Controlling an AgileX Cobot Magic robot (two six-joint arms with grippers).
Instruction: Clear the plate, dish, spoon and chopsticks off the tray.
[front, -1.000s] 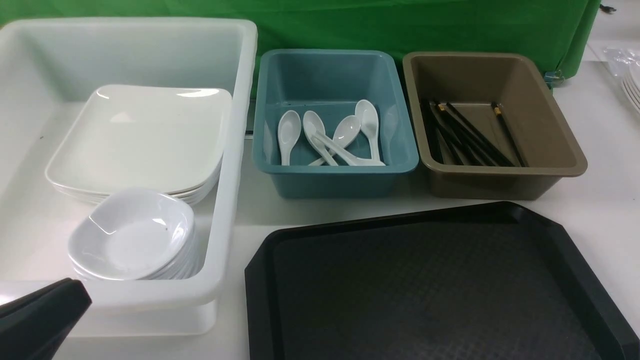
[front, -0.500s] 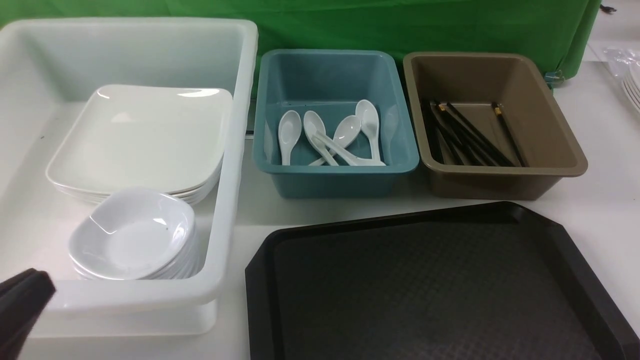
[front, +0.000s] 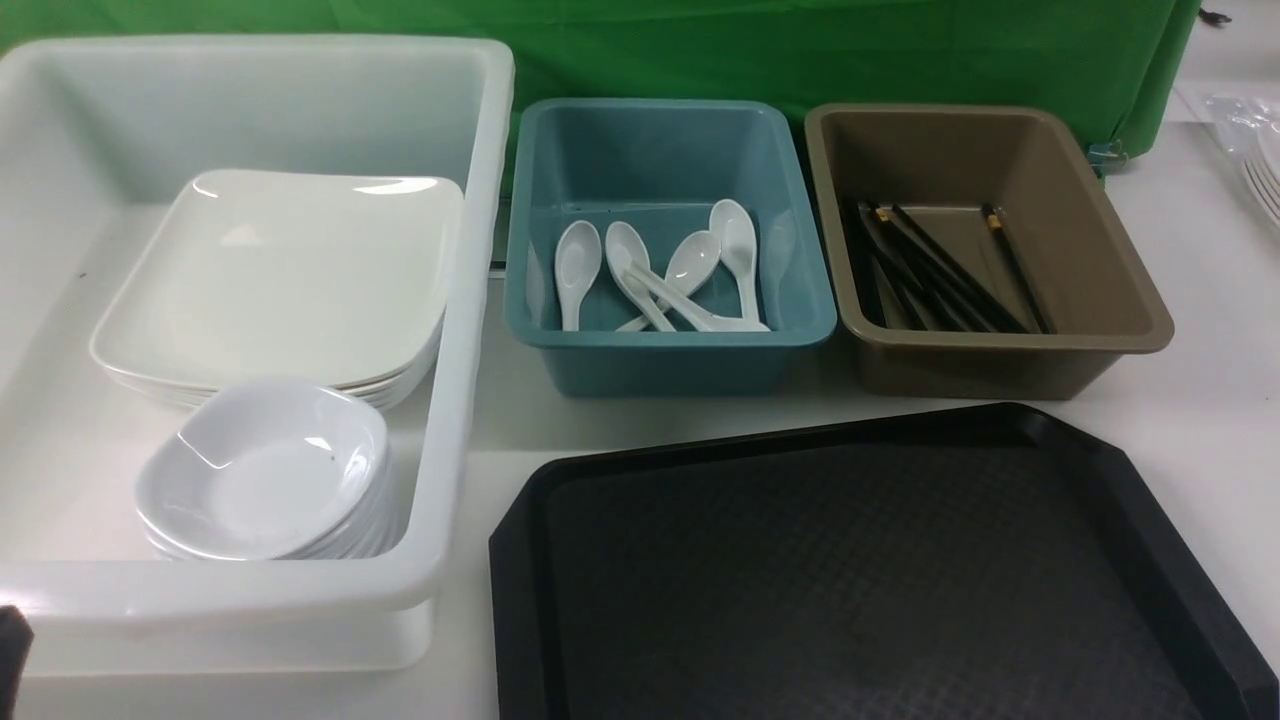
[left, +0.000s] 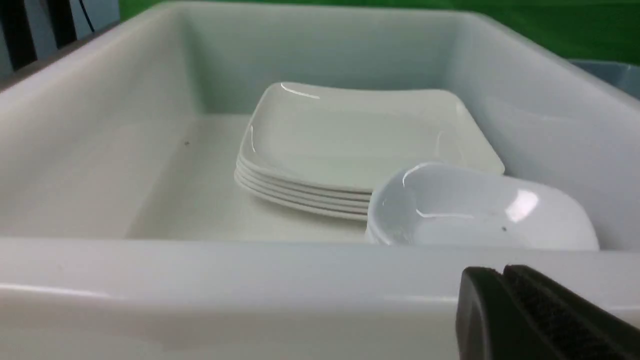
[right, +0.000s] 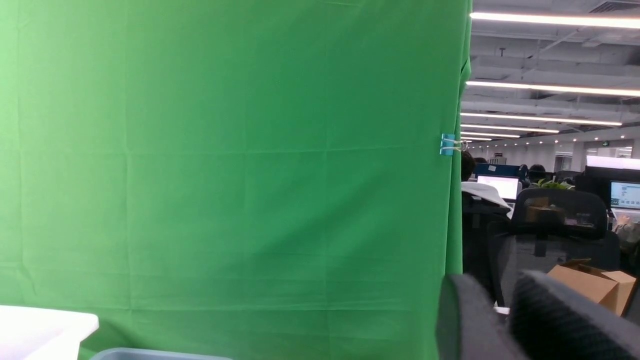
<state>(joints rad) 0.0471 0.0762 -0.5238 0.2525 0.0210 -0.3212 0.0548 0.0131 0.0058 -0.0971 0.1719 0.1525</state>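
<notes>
Left gripper (left: 504, 274): jaws pressed together, nothing held. It sits low, just outside the near wall of the white bin (left: 250, 260), toward that wall's left end as the front view shows it.

Right gripper (right: 500, 287): jaws slightly apart, nothing between them. It is raised and faces the green backdrop (right: 225, 150). It is out of the front view, so its place over the table cannot be told.

Beyond the near wall, inside the white bin: dish stack (front: 260, 470) at the near right corner, plate stack (front: 280, 270) behind it, touching. Spoons (front: 690, 265) lie in the teal bin (front: 680, 360). Chopsticks (front: 930, 270) lie in the brown bin (front: 1000, 365), long axis running roughly near to far.

Tray (front: 850, 580): at the table's near edge, right of the white bin, carrying nothing visible.

Assessment: no task item remains to be reached from either gripper, so the clearing appears complete. The left arm is nearer the white bin.
</notes>
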